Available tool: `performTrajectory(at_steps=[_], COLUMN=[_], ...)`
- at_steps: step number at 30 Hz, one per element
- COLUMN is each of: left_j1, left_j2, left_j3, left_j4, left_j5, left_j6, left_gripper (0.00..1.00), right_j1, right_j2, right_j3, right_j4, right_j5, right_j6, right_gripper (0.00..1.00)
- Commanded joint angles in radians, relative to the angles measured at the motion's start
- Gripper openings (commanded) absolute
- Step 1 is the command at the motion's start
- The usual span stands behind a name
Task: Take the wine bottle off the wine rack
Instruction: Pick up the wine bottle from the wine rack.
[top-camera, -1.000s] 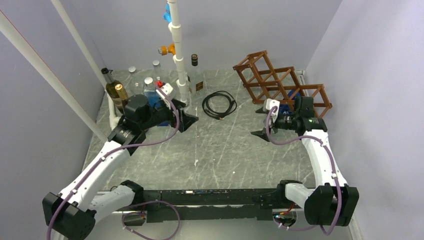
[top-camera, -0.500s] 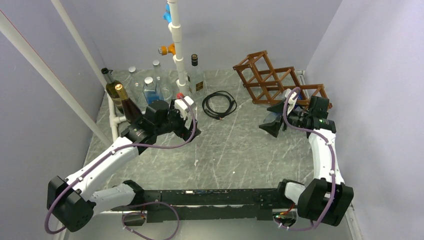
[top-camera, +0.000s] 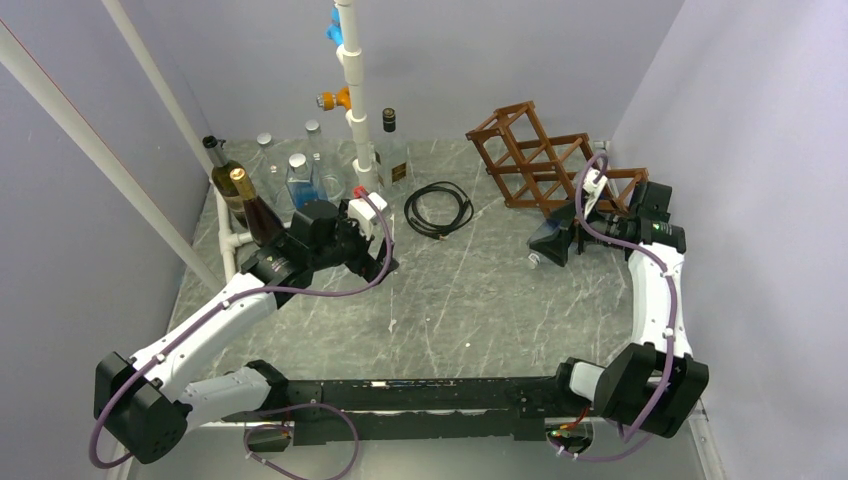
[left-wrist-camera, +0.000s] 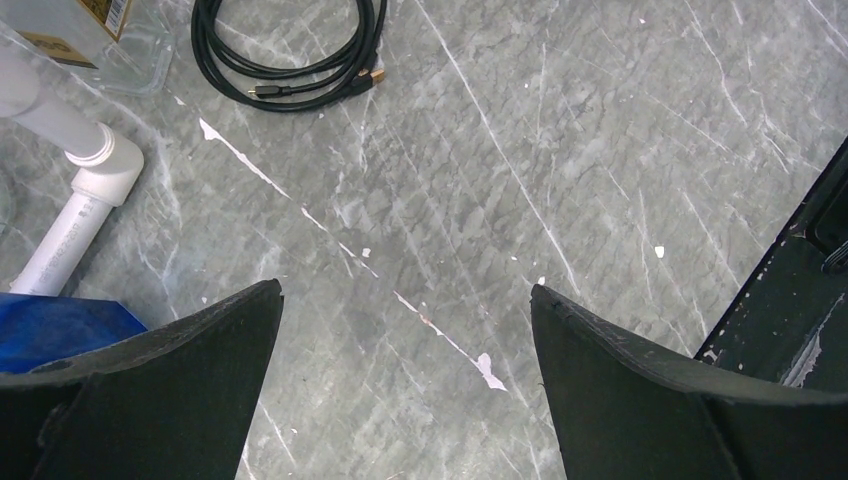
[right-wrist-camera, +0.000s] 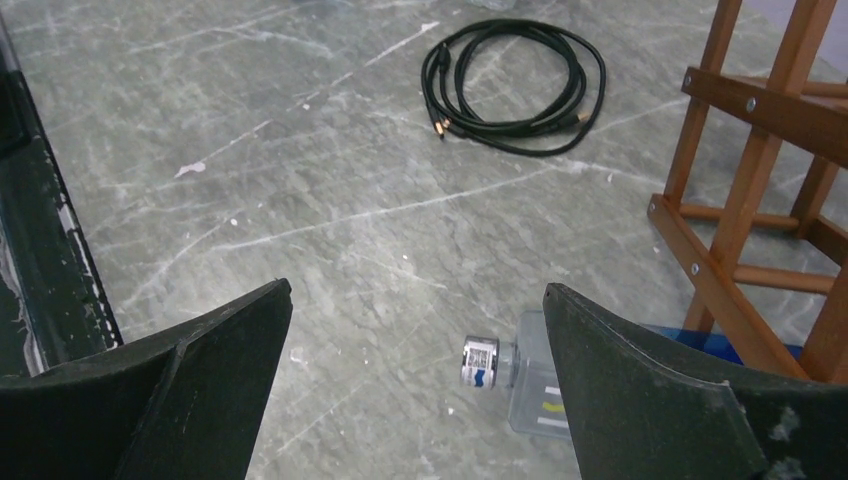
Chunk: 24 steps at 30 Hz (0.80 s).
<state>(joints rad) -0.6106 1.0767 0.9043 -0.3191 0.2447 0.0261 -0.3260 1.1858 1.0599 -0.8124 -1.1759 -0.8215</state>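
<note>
Left gripper (left-wrist-camera: 405, 288): jaws spread wide, nothing gripped, marbled table (left-wrist-camera: 600, 150) seen below | Right gripper (right-wrist-camera: 416, 288): jaws likewise spread wide and empty | Wine bottle (right-wrist-camera: 530, 385): clear, silver-capped, laid on its side at the foot of the wine rack (right-wrist-camera: 770, 112), body apparently under the frame, largely hidden.

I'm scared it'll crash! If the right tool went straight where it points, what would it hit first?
Probably the grey marbled tabletop, just beside the clear silver-capped bottle lying by the reddish-brown wooden rack; depth is unclear.
</note>
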Motion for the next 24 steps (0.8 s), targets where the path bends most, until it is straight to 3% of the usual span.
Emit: performTrajectory(at_steps=[1,14,21,24], left_j1=[-0.005,-0.004,-0.004,-0.005], left_j2=[-0.022,-0.022,-0.024,-0.026], left_j3=[0.046,0.048,0.051,0.051], left_j4=[0.013,0.005,0.003,0.003], left_j5=[-0.007,-0.019,-0.018,-0.017], left_j6=[0.014,0.018,0.015,0.015], left_gripper=[0.99,0.99,1.00,1.00], right_j1=[-0.004,-0.003,-0.003,-0.003], right_j2=[-0.019,-0.085,-0.115,-0.125], right_j3=[0.051,0.018,-0.037,-0.031], right_j4=[-0.077,-0.017,0.071,0.036], right_j5=[0.073,0.130,0.175,0.225], right_j6=[-0.056,0.072,0.248,0.146], right_gripper=[1.00,1.00,1.00,1.00])
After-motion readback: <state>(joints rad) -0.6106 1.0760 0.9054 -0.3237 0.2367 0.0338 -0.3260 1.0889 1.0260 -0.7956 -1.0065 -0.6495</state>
